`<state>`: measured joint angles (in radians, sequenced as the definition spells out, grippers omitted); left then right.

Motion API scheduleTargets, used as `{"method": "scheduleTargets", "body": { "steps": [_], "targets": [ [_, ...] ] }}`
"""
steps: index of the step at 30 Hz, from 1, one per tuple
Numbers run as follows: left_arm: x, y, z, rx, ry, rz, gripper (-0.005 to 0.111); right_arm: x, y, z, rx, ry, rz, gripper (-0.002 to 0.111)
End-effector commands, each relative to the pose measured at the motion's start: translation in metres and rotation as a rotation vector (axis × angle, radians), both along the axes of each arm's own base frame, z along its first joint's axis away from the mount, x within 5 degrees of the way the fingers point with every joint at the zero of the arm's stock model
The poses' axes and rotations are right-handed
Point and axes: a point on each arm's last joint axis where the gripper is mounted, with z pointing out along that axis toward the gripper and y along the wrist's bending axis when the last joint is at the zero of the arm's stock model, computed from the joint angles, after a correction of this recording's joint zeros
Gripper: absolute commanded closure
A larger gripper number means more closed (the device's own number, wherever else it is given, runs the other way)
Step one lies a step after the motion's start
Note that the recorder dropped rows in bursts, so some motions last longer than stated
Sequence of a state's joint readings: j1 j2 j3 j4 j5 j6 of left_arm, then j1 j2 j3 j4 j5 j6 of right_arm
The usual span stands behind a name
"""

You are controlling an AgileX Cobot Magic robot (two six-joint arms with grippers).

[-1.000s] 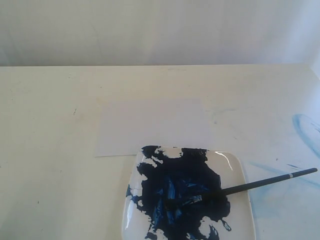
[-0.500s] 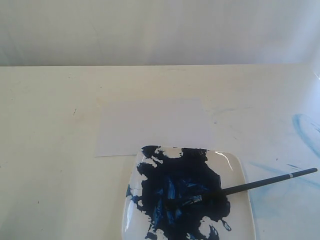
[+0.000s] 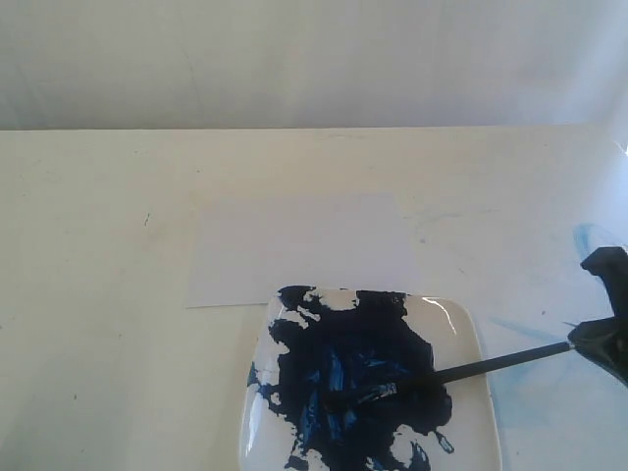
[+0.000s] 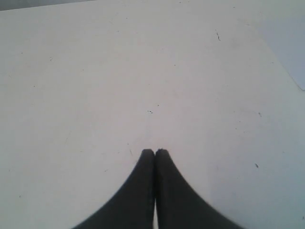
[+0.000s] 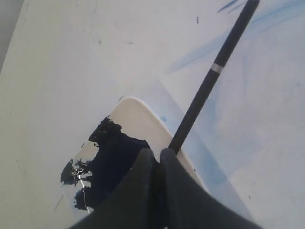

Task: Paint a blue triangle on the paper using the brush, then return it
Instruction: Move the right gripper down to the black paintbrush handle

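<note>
The brush [image 3: 491, 366] lies with its bristles in the dark-blue paint on the white plate [image 3: 461, 314], its handle sticking out over the table to the right. My right gripper [image 3: 589, 345] hangs over the handle's far end at the right edge of the view. Its fingers [image 5: 156, 151] stand almost together with nothing between them, and the brush [image 5: 209, 81] runs on beyond their tips past the plate [image 5: 138, 114]. The paper [image 3: 294, 245] lies blank behind the plate, and no blue triangle shows on it. My left gripper [image 4: 155, 151] is shut and empty over bare table, with a corner of the paper [image 4: 290, 47] nearby.
Pale-blue stains [image 3: 549, 392] mark the table to the right of the plate, with a curved one [image 3: 589, 240] further back. The table's far edge [image 3: 314, 128] meets a plain wall.
My right gripper has come into the exterior view from the right edge and now covers the end of the brush handle. The brush, plate and paper have not moved.
</note>
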<state>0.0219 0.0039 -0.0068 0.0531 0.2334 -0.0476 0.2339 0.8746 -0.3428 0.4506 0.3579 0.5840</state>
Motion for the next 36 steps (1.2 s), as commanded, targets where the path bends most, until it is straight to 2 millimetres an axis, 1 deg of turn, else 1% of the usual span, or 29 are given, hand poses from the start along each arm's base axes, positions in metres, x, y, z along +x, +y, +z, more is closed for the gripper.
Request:
{"method": "scheduleTargets", "body": {
  "steps": [1,3,6,10,14,19,24,31,36],
  "targets": [
    [0.0,0.0,-0.002,0.005,0.001,0.002,0.107,0.006,0.002,-0.003,0.034,0.018,-0.03,0.09],
    [0.0,0.0,-0.002,0.005,0.001,0.002,0.107,0.007,0.002,-0.005,0.034,0.028,-0.034,0.083],
    [0.0,0.0,-0.002,0.005,0.001,0.002,0.107,0.009,0.002,-0.005,0.022,0.015,-0.034,0.079],
    [0.0,0.0,-0.002,0.005,0.001,0.0,0.107,0.01,0.002,-0.005,0.018,0.007,-0.035,0.079],
    [0.0,0.0,-0.002,0.005,0.001,0.0,0.107,0.012,0.003,-0.009,0.074,0.057,-0.088,0.079],
    [0.0,0.0,-0.002,0.005,0.001,0.0,0.107,0.018,0.006,-0.021,0.106,0.145,-0.13,0.079],
    [0.0,0.0,-0.002,0.005,0.001,0.0,0.107,0.025,0.007,-0.035,0.091,0.221,-0.149,0.079],
    [0.0,0.0,-0.002,0.005,0.001,-0.006,0.107,0.033,0.006,-0.042,0.117,0.223,-0.221,0.079],
    [0.0,0.0,-0.002,0.005,0.001,-0.006,0.107,0.034,0.007,-0.045,0.125,0.244,-0.235,0.079]
  ]
}}
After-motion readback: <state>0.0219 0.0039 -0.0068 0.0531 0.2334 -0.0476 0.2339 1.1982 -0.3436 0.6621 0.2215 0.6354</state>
